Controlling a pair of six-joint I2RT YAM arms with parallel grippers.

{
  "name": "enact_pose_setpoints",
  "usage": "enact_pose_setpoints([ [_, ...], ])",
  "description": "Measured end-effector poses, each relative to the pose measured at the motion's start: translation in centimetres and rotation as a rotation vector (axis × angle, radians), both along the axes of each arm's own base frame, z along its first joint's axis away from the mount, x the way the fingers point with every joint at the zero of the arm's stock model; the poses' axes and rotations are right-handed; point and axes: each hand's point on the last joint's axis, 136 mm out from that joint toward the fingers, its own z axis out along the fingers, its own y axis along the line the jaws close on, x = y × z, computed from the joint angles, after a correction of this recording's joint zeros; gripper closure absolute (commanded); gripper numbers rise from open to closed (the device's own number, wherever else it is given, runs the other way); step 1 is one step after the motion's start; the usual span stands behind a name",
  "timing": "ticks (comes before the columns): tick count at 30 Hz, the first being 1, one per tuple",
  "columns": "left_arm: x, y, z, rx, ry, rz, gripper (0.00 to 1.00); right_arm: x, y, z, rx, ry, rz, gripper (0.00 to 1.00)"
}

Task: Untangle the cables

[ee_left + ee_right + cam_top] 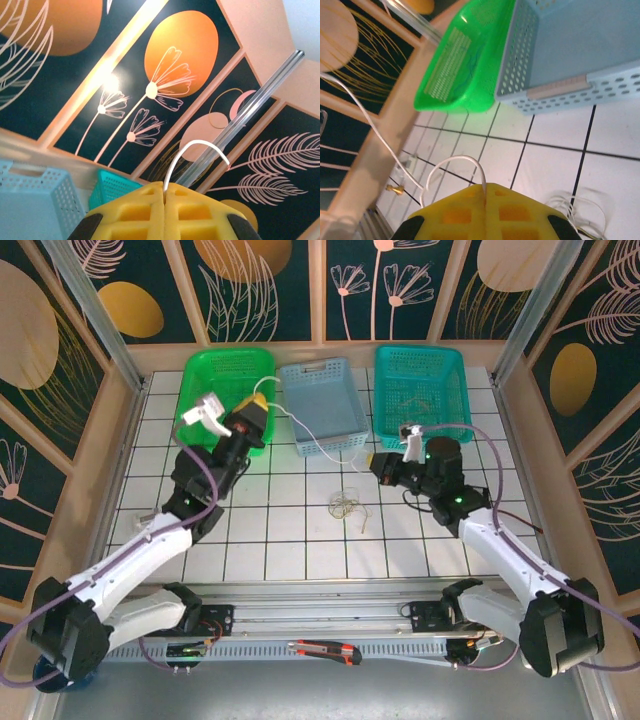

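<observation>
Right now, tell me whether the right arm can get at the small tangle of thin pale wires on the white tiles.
Probably yes: the tangle lies on open tile close to the right tool, nothing between. But that tool is shut on a thin white cable, so release it first.

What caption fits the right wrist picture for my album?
Right gripper pinches a thin white cable near a green plastic basket and pale blue basket.
</observation>
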Motion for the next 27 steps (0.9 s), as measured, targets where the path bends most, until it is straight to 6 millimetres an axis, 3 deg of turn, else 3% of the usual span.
enact_pose_setpoints([
  [5, 4.0, -0.8, 3.0, 0.078, -0.023, 0.028, 1.00, -0.7, 0.3, -5.0, -0.113, 0.057, -0.017, 1.00],
  [9, 7.0, -2.4, 2.6, 0.147, 0.018, 0.000, 1.00, -0.6, 0.2, -6.2, -0.141, 0.049, -0.041, 1.00],
  [19, 12.4, -7.0, 3.8, 0.211, 0.014, -0.101, 1.00, 0.7, 0.3, -5.8, -0.129, 0.026, -0.079, 1.00],
  [23, 14.6, -8.1, 4.0, 0.241, -0.004, -0.099, 1.00, 1.7, 0.9, -5.3, -0.118, 0.035, -0.083, 0.92],
  [27, 16.8, -9.1, 4.2, 0.287, -0.016, -0.094, 1.00, 2.7, 1.5, -4.1, -0.096, 0.028, -0.087, 0.77],
])
